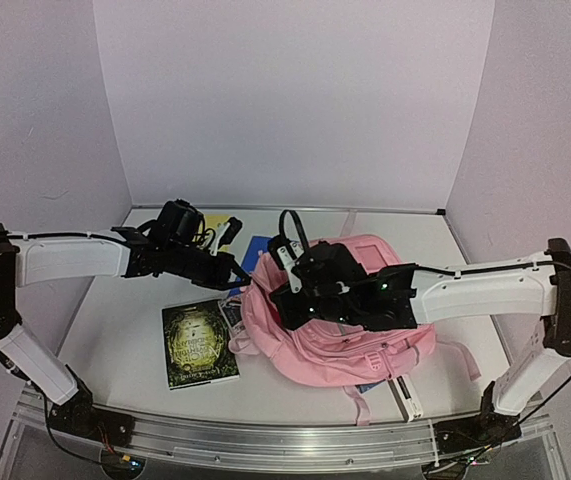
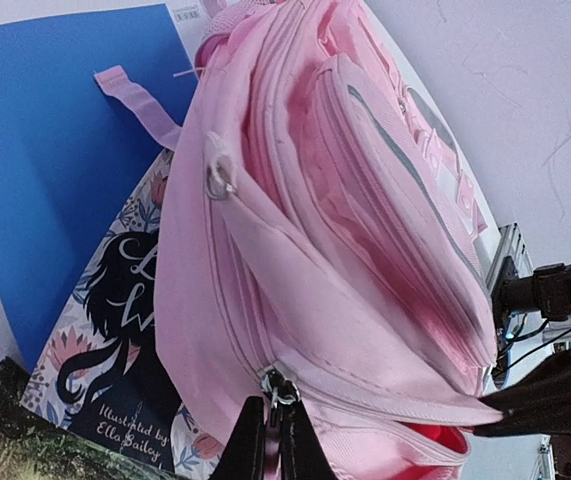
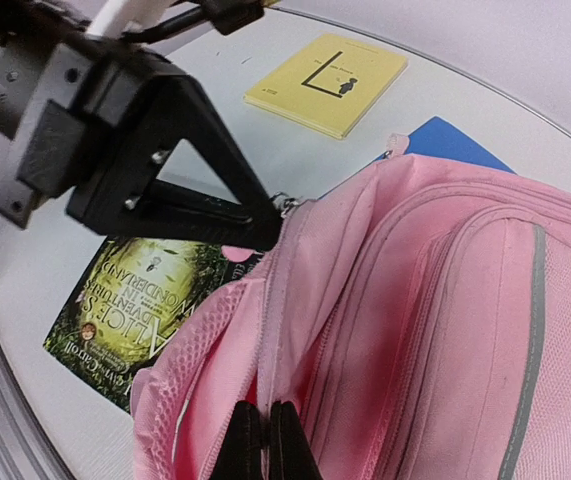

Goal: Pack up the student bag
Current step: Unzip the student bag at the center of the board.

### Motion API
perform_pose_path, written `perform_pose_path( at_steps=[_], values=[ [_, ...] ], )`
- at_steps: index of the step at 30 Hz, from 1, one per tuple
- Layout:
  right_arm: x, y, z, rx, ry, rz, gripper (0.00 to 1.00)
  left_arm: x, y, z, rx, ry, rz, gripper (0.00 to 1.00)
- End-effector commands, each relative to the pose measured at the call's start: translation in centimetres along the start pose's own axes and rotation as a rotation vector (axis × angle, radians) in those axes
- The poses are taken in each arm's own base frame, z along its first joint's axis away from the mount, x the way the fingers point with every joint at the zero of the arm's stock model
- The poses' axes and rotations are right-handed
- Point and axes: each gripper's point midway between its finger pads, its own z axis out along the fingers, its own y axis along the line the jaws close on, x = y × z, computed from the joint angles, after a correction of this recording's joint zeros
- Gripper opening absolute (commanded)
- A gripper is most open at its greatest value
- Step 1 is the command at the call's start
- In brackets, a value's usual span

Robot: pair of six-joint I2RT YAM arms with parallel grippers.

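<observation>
Top view: pink backpack (image 1: 365,325) lay on the white table (image 1: 115,330), front pockets up, opening turned left. Left gripper (image 1: 237,274) met the backpack's left edge; right gripper (image 1: 281,300) sat just right of it on the same edge. Green Alice in Wonderland book (image 1: 200,343) just left of the backpack, yellow booklet (image 1: 215,222) and blue folder (image 1: 261,246) behind its left corner. Left wrist: jaws clenched on the zipper pull (image 2: 279,389) at the backpack's mouth; floral-covered book (image 2: 125,340) partly under the backpack. Right wrist: jaws pinched tight on the fabric rim of the mouth, magenta lining showing inside
</observation>
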Motion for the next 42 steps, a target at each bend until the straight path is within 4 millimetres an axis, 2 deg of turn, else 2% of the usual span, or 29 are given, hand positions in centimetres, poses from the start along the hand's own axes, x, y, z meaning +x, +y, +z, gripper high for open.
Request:
perform_pose_path(
  at_steps=[1,8,12,17,19,26,34,39,42],
  values=[
    [0.8,1.5,-3.8,-0.111,0.054,-0.022,0.0,-5.7,6.4,-0.7,-0.235,-0.13,-0.003,0.0],
    [0.0,2.3,-5.8,-0.155,0.043,-0.022,0.0,-7.7,9.5,0.7,-0.306,-0.118,0.011,0.0],
    [-0.2,2.7,-6.2,-0.163,0.046,-0.032,0.0,-9.4,11.0,1.5,-0.346,-0.132,0.02,0.0],
    [-0.6,3.1,-6.5,-0.17,0.038,-0.04,0.0,-10.8,14.0,3.1,-0.388,-0.132,-0.006,0.0],
    [-0.7,3.2,-6.5,-0.174,0.037,-0.041,0.0,-11.3,14.4,3.9,-0.378,-0.132,0.002,0.0],
    [-1.2,3.7,-6.2,-0.171,0.027,-0.047,0.0,-13.7,13.8,6.5,-0.284,-0.165,0.081,0.0],
    [-2.3,4.4,-6.0,-0.189,-0.006,-0.035,0.0,-16.0,11.6,8.1,-0.14,-0.226,0.155,0.03],
    [-2.4,3.6,-5.6,-0.137,-0.018,-0.008,0.0,-16.8,11.9,9.1,-0.129,-0.222,0.145,0.06],
    [-2.5,2.1,-5.4,-0.056,-0.037,0.022,0.0,-16.9,12.2,8.9,-0.15,-0.224,0.118,0.09]
  ],
)
